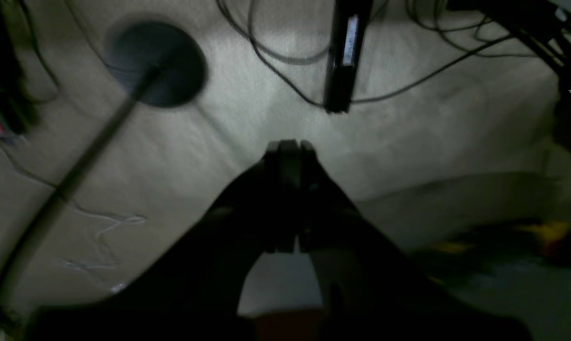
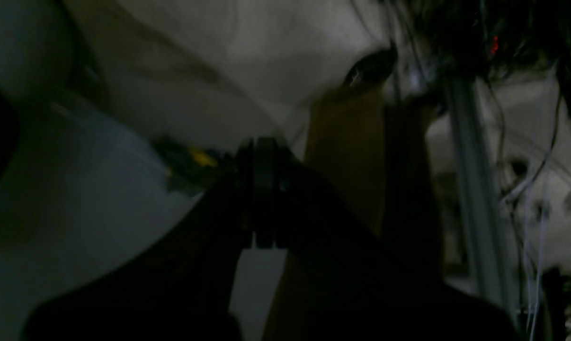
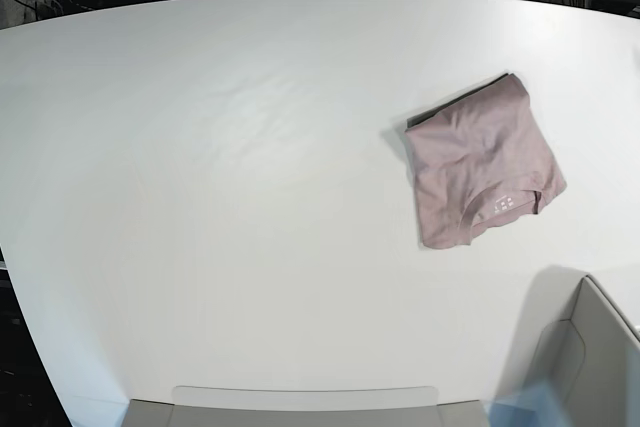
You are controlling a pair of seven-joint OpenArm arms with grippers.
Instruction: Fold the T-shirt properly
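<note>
- In the base view, a dusty mauve-pink short-sleeved cotton T-shirt (image 3: 485,162) lies in the right half of the frame on a wide white bench (image 3: 220,197).
- The T-shirt is already gathered into a compact, roughly square bundle, slightly skewed, with a small pale printed label showing near its lower edge.
- Neither arm appears in the base view; both are well away from the garment.
- In the left wrist view, the left tool (image 1: 289,144) sits at frame centre with its jaws pressed together, holding nothing, above pale floor crossed by dark cables (image 1: 285,71).
- In the right wrist view, the right tool (image 2: 262,144) is likewise pinched closed and empty, in a dim, blurred scene.
- Judged from this, folding looks finished or nearly so, with both arms withdrawn.
- Any next move would be only a tidy-up: squaring the skewed bundle, which calls for returning an arm over the bench and parting its jaws first.
</note>
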